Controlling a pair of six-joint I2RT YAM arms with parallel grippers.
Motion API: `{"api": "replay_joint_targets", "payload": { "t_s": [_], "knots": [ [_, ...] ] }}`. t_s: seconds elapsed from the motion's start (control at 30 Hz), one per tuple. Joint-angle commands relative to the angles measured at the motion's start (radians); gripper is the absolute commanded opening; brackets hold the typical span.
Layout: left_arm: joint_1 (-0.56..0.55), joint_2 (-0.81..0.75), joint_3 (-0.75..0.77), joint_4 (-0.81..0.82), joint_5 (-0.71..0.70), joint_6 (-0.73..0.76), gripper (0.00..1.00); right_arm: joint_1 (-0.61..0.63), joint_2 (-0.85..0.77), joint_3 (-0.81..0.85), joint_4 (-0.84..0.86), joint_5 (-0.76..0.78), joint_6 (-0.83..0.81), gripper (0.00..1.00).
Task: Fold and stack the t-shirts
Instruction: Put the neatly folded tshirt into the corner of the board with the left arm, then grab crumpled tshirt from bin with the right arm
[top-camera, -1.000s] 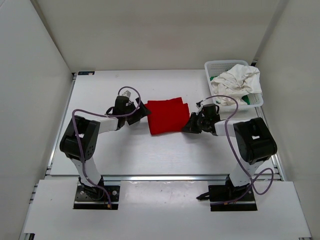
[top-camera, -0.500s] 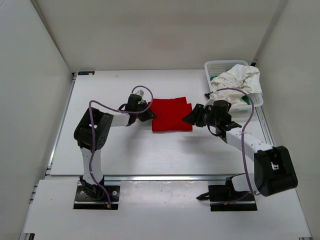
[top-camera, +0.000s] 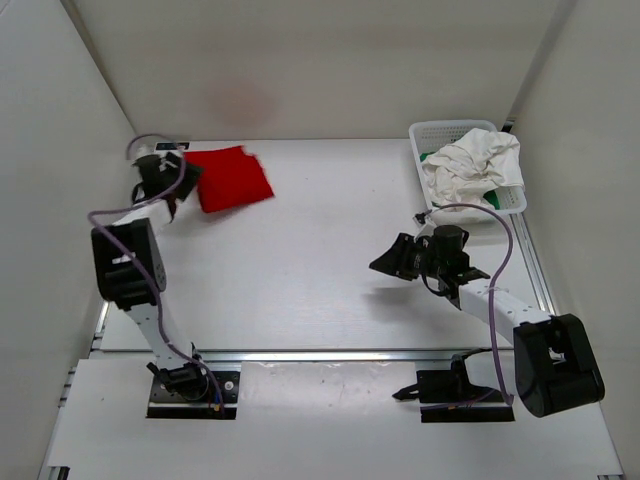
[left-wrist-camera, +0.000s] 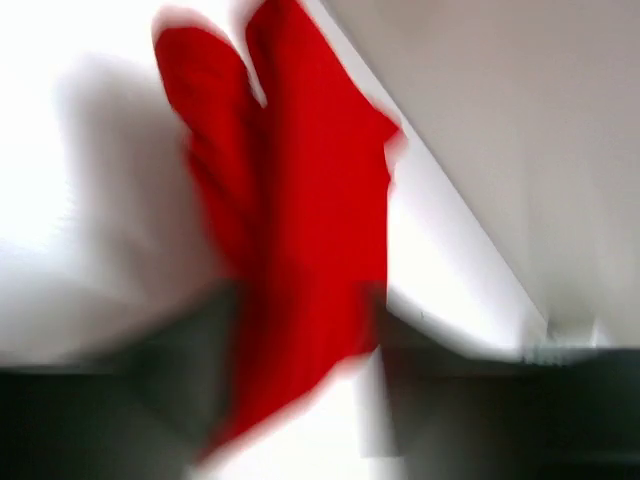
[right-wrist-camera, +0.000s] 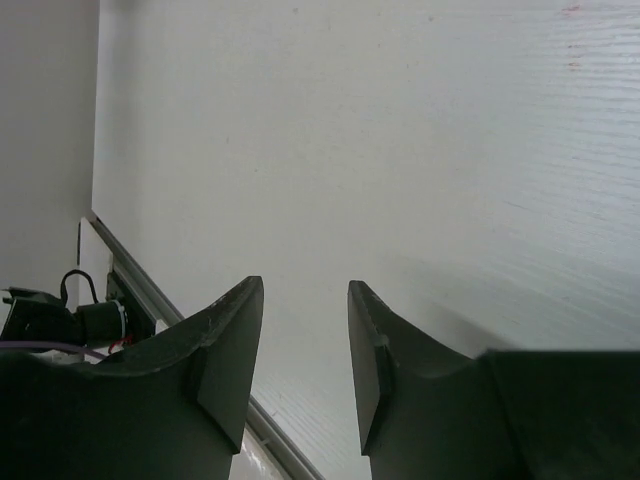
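The folded red t-shirt (top-camera: 233, 178) lies at the far left of the table, by the left wall. My left gripper (top-camera: 186, 181) is at its left edge. The left wrist view is blurred by motion. It shows red cloth (left-wrist-camera: 290, 190) running down between my dark fingers, and the left gripper (left-wrist-camera: 300, 330) is opening. My right gripper (top-camera: 390, 262) is open and empty, low over bare table right of centre; its jaws stand apart in the right wrist view (right-wrist-camera: 300, 300). The white t-shirt (top-camera: 475, 160) is heaped in the basket, with bits of the green t-shirt (top-camera: 488, 192) under it.
The white mesh basket (top-camera: 432, 133) stands at the far right corner. White walls close the table on the left, back and right. A metal rail (top-camera: 330, 352) runs along the table's near edge.
My left arm has swung from the table's middle to the far left corner, carrying the red t-shirt with it. My right gripper has risen a little, empty.
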Motion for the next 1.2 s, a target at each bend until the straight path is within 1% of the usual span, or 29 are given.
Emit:
{"api": "replay_joint_targets", "payload": {
  "t_s": [0.0, 0.2, 0.27, 0.33, 0.37, 0.4, 0.43, 0.5, 0.53, 0.57, 0.6, 0.63, 0.67, 0.7, 0.73, 0.77, 0.8, 0.83, 0.87, 0.9, 0.93, 0.97, 1.0, 1.03, 1.07, 1.1, 1.13, 1.17],
  "knots": [
    [0.089, -0.139, -0.150, 0.102, -0.025, -0.074, 0.99, 0.015, -0.001, 0.010, 0.034, -0.042, -0.011, 0.38],
    [0.084, -0.125, -0.197, 0.060, 0.006, -0.076, 0.99, 0.075, -0.024, -0.002, 0.054, -0.039, 0.025, 0.38],
    [0.090, -0.156, -0.236, 0.073, 0.032, -0.102, 0.98, 0.096, -0.031, 0.004, 0.053, -0.018, 0.017, 0.38],
    [0.092, -0.212, -0.326, 0.113, 0.053, -0.146, 0.99, 0.097, -0.045, 0.010, 0.053, -0.004, 0.014, 0.38],
    [0.065, -0.255, -0.374, 0.132, 0.053, -0.151, 0.98, 0.091, -0.047, 0.022, 0.047, -0.010, 0.014, 0.34],
    [0.034, -0.278, -0.389, 0.150, 0.044, -0.157, 0.99, 0.077, -0.048, 0.033, 0.045, -0.002, 0.014, 0.32],
    [0.008, -0.319, -0.406, 0.127, 0.029, -0.148, 0.99, 0.069, -0.045, 0.057, 0.028, 0.008, 0.011, 0.28],
    [-0.133, -0.375, -0.405, 0.112, 0.023, -0.116, 0.99, 0.045, -0.038, 0.123, -0.028, 0.077, -0.038, 0.11],
    [-0.231, -0.396, -0.383, 0.069, 0.008, -0.091, 0.99, 0.043, -0.027, 0.189, -0.086, 0.097, -0.052, 0.08],
    [-0.282, -0.419, -0.374, 0.054, -0.003, -0.073, 0.98, 0.032, -0.019, 0.271, -0.122, 0.167, -0.101, 0.02],
    [-0.386, -0.426, -0.368, 0.051, -0.003, -0.039, 0.99, 0.017, 0.004, 0.310, -0.180, 0.253, -0.148, 0.00],
    [-0.499, -0.439, -0.342, 0.019, -0.023, 0.008, 0.98, 0.014, 0.034, 0.390, -0.255, 0.290, -0.167, 0.00],
    [-0.543, -0.438, -0.321, -0.009, -0.022, 0.056, 0.99, -0.033, 0.077, 0.474, -0.285, 0.345, -0.181, 0.00],
    [-0.627, -0.456, -0.317, -0.026, -0.034, 0.071, 0.99, -0.095, 0.093, 0.540, -0.332, 0.376, -0.201, 0.00],
    [-0.714, -0.469, -0.351, -0.006, -0.057, 0.082, 0.99, -0.141, 0.128, 0.566, -0.352, 0.434, -0.222, 0.00],
    [-0.745, -0.495, -0.394, 0.011, -0.037, 0.091, 0.98, -0.167, 0.168, 0.614, -0.374, 0.461, -0.245, 0.01],
    [-0.788, -0.511, -0.423, 0.017, -0.032, 0.105, 0.98, -0.222, 0.204, 0.675, -0.410, 0.495, -0.273, 0.00],
    [-0.825, -0.522, -0.443, 0.017, -0.025, 0.096, 0.98, -0.263, 0.222, 0.697, -0.426, 0.518, -0.300, 0.04],
    [-0.839, -0.541, -0.493, 0.026, 0.009, 0.087, 0.96, -0.287, 0.266, 0.741, -0.444, 0.532, -0.308, 0.08],
    [-0.848, -0.551, -0.532, 0.047, 0.070, 0.082, 0.95, -0.320, 0.306, 0.790, -0.452, 0.562, -0.323, 0.15],
    [-0.858, -0.561, -0.552, 0.049, 0.086, 0.090, 0.94, -0.342, 0.321, 0.806, -0.463, 0.590, -0.336, 0.24],
    [-0.862, -0.568, -0.584, 0.048, 0.112, 0.085, 0.93, -0.362, 0.367, 0.855, -0.480, 0.623, -0.340, 0.28],
    [-0.868, -0.593, -0.619, 0.044, 0.132, 0.087, 0.94, -0.379, 0.419, 0.910, -0.495, 0.650, -0.356, 0.35],
    [-0.888, -0.599, -0.638, 0.049, 0.127, 0.090, 0.94, -0.400, 0.447, 0.944, -0.532, 0.665, -0.371, 0.40],
    [-0.891, -0.626, -0.670, 0.051, 0.132, 0.087, 0.94, -0.408, 0.512, 1.008, -0.587, 0.671, -0.379, 0.46],
    [-0.894, -0.645, -0.704, 0.052, 0.139, 0.087, 0.93, -0.402, 0.575, 1.086, -0.619, 0.680, -0.397, 0.48],
    [-0.891, -0.668, -0.718, 0.057, 0.133, 0.084, 0.94, -0.417, 0.608, 1.134, -0.688, 0.697, -0.406, 0.50],
    [-0.882, -0.680, -0.737, 0.063, 0.139, 0.078, 0.93, -0.411, 0.642, 1.154, -0.708, 0.705, -0.406, 0.50]
  ]
}}
